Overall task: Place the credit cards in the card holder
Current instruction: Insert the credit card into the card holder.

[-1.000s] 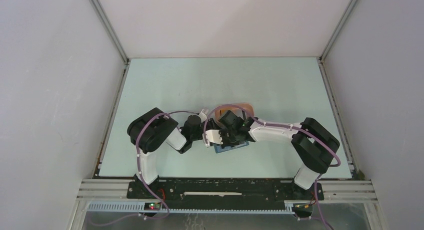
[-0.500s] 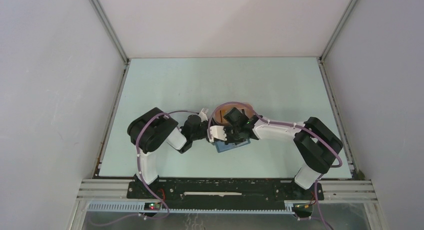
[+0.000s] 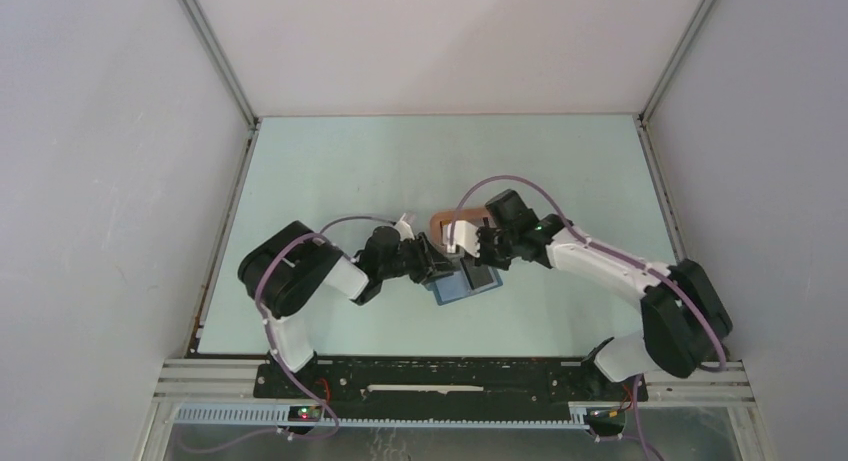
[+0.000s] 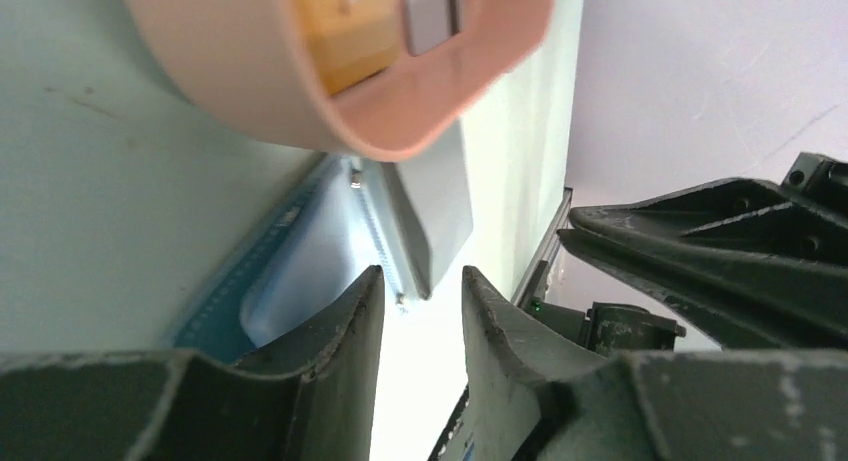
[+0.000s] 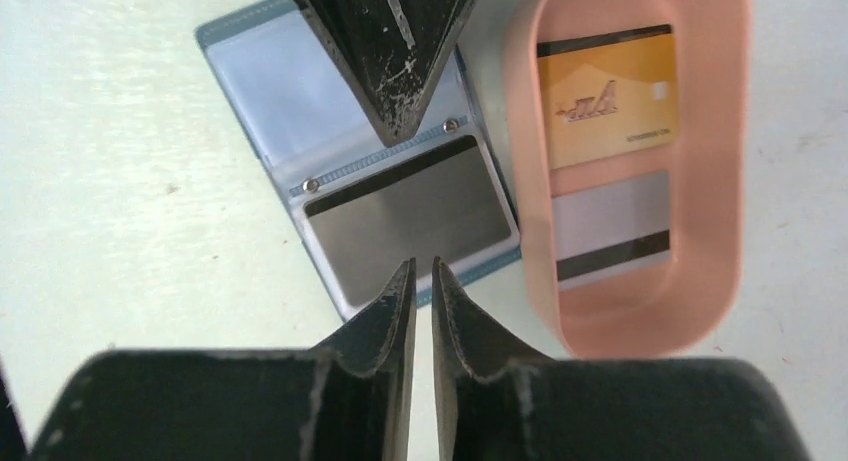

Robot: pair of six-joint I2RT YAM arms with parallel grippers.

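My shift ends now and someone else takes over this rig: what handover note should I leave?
Left hand: open, tips at the spine of the open dark-blue folding card holder.
Right hand: barely parted, empty, over its far edge.
Done: one grey plastic card sits in a clear sleeve.
To do: orange-yellow card and grey striped card lie in the peach-pink oval tray beside the holder.

Tray (image 5: pixel 520 201): peach-pink oval with a raised rim, at the right of the right wrist view.
Table (image 3: pixel 380 161): pale mint-green and flat, filling the middle of the overhead view.
Walls (image 3: pixel 450 41): plain white panels at the top and both sides.
Rails (image 3: pixel 212 51): silver metal strips along the wall corners.
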